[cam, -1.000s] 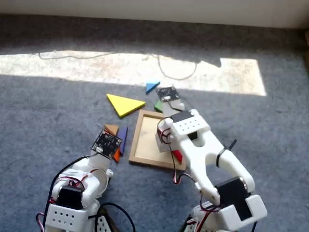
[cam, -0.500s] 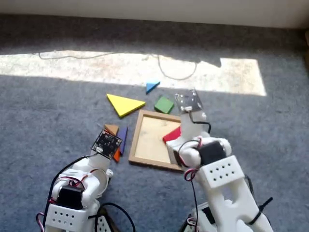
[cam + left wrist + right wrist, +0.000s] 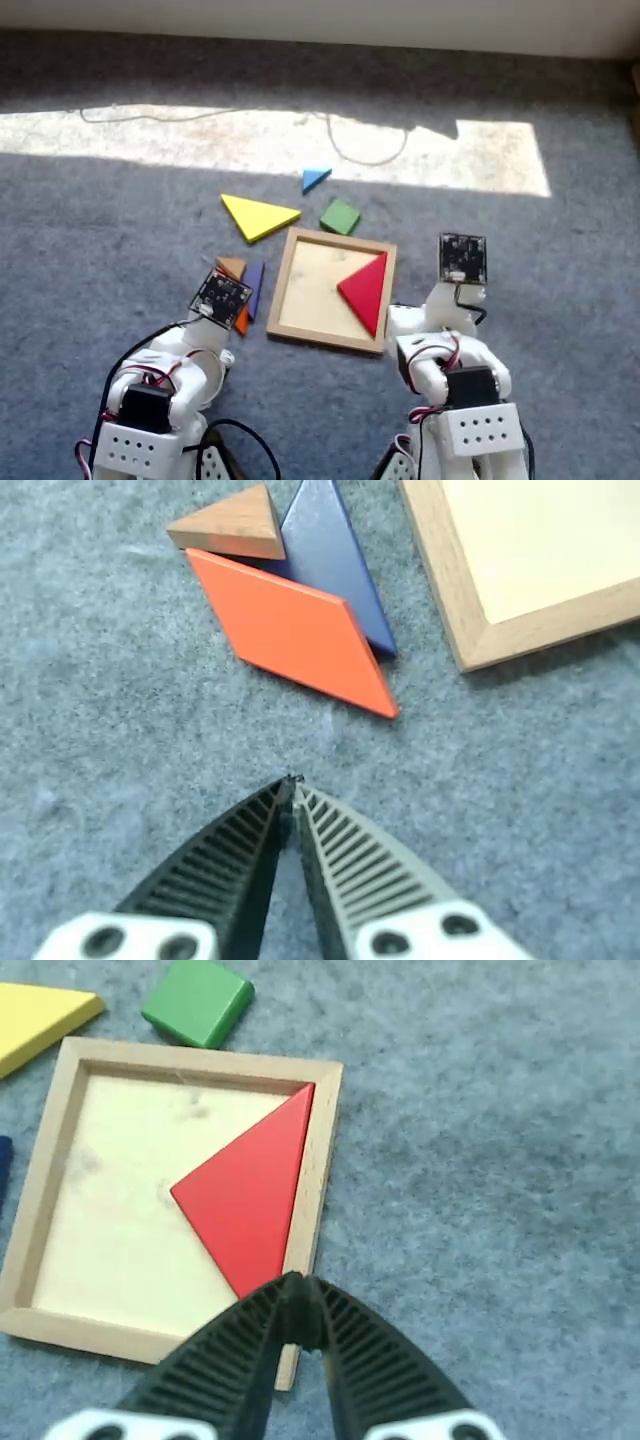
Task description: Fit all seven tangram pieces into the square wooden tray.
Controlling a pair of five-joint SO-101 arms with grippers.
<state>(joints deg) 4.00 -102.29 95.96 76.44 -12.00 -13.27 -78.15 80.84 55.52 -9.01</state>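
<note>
Red triangle (image 3: 250, 1195) lies flat in the wooden tray (image 3: 200, 1057), along the rim nearest the right claw (image 3: 297, 1305), which is closed on nothing; left claw (image 3: 292, 790) is also closed, near the orange parallelogram (image 3: 295, 630).

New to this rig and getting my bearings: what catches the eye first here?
The red triangle lies alone in the square wooden tray, flat against one side wall. On the grey carpet beyond the tray sit a yellow triangle and a green square, close to a sunlit strip.
</note>
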